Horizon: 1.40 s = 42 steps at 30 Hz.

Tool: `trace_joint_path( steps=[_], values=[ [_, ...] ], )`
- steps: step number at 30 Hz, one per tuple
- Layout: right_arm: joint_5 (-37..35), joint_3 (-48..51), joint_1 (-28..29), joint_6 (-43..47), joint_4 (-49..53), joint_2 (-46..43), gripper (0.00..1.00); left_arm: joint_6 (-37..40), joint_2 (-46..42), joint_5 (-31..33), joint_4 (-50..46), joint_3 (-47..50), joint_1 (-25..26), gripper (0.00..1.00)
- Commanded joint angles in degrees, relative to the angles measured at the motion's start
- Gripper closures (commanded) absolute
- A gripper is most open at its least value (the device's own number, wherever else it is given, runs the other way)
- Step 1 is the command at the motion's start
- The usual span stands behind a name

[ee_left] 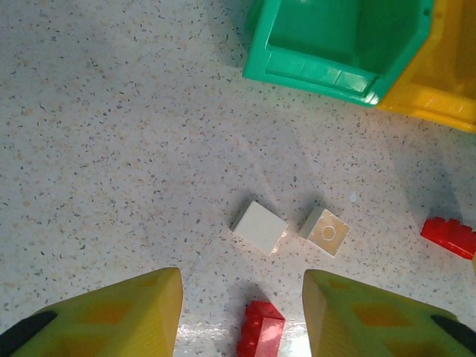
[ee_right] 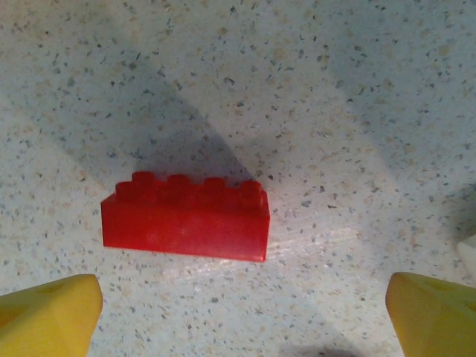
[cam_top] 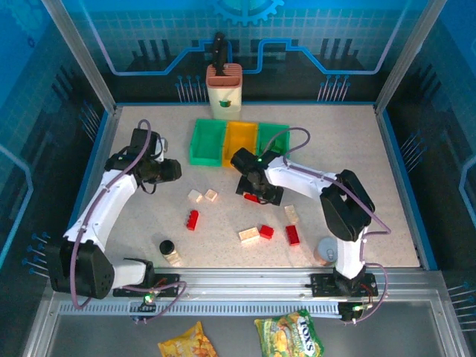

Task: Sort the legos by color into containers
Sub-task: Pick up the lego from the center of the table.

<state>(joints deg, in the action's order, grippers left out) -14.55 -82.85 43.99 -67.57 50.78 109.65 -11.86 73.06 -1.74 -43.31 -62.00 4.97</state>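
Bright overhead light, soft shadows

Top view: the right gripper sits over a red brick, so just a sliver of it peeks out, and the grey cup is half tucked behind that arm's base. Two snack bags get chopped by the bottom edge. From the left wrist, the green bin and yellow bin run off the frame, same for another red brick at the bottom. Right wrist: some cream thing at the right edge, can't tell what.
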Motion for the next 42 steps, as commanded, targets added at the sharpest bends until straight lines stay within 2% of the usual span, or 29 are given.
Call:
trace_joint_path(
  steps=[1,7,23,31,37,42],
  values=[
    [-0.20,-2.83,0.58,-3.38,1.61,2.76,0.00,3.06,-1.25,1.08,1.98,2.76,-0.49,0.53],
    [0.22,-5.37,0.57,-4.00,1.78,6.47,0.01,3.59,-0.99,1.91,2.87,3.53,-0.58,0.54],
    [-0.76,-7.92,0.57,-2.92,1.72,10.68,0.28,3.42,-0.11,1.59,3.05,3.64,-0.84,0.54],
    [-1.71,-8.54,0.73,-1.97,2.15,9.97,0.36,3.30,0.16,1.26,2.95,3.43,-1.19,0.54],
    [-1.95,-10.29,0.70,-0.15,2.30,9.53,0.38,3.26,0.08,1.28,2.95,3.54,-1.28,0.54],
    [-3.40,-14.80,0.50,5.00,2.07,10.64,0.38,3.33,0.13,1.07,2.97,3.56,-1.37,0.54]
  ],
)
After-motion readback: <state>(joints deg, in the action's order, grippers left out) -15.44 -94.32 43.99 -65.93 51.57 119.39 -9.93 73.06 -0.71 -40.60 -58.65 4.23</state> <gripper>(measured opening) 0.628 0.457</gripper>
